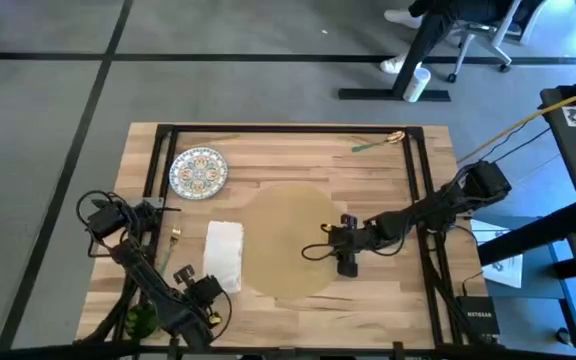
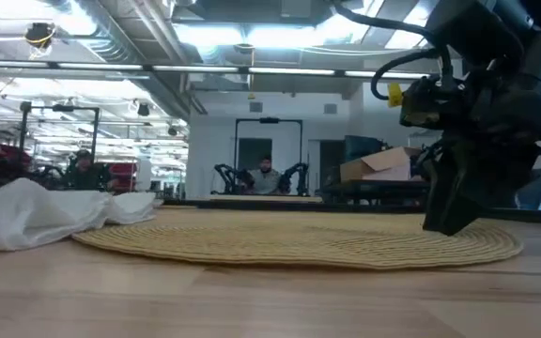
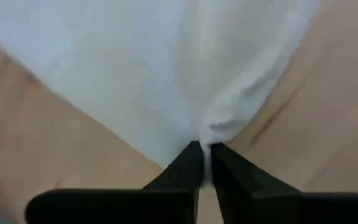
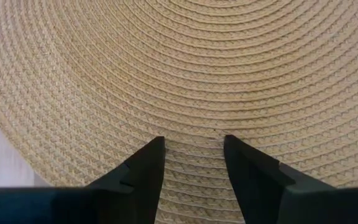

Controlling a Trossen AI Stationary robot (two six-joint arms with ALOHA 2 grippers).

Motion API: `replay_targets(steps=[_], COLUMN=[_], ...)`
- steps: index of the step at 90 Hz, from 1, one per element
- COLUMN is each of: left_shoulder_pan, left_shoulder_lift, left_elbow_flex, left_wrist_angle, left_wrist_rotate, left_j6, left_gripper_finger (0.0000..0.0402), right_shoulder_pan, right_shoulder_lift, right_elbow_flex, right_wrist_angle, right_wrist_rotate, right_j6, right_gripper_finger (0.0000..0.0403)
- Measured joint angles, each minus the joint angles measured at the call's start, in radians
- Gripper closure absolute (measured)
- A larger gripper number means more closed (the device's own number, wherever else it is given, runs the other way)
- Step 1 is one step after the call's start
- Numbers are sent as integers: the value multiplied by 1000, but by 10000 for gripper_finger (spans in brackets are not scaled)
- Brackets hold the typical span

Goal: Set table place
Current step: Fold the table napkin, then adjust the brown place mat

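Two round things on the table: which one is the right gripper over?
The right gripper is open over the large plain tan placemat, near its right edge. The small patterned plate sits apart, near the table's far left corner.

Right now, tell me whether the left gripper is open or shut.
Shut on the napkin: the left gripper has white cloth pinched and bunched between its closed fingers.

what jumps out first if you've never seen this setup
The big round tan placemat in the middle of the table, with the right end effector open and low over its right part. To its left lies a white napkin, whose near edge is pinched by the left end effector. A small patterned plate sits toward the far left corner.
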Motion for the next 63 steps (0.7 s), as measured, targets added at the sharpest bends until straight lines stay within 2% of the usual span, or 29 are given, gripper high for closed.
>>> replay_targets(steps=[40,63], left_shoulder_pan=[1,-56], left_shoulder_lift=[-2,-2], left_elbow_flex=[1,2], left_wrist_angle=[20,-10], left_wrist_rotate=[63,70], left_j6=[-4,-60], left_gripper_finger=[264,240], right_shoulder_pan=[0,0], right_shoulder_lift=[0,0], right_elbow_flex=[0,0], right_wrist_angle=[3,3], right_wrist_rotate=[0,0], right_j6=[0,0], right_gripper_finger=[249,249])
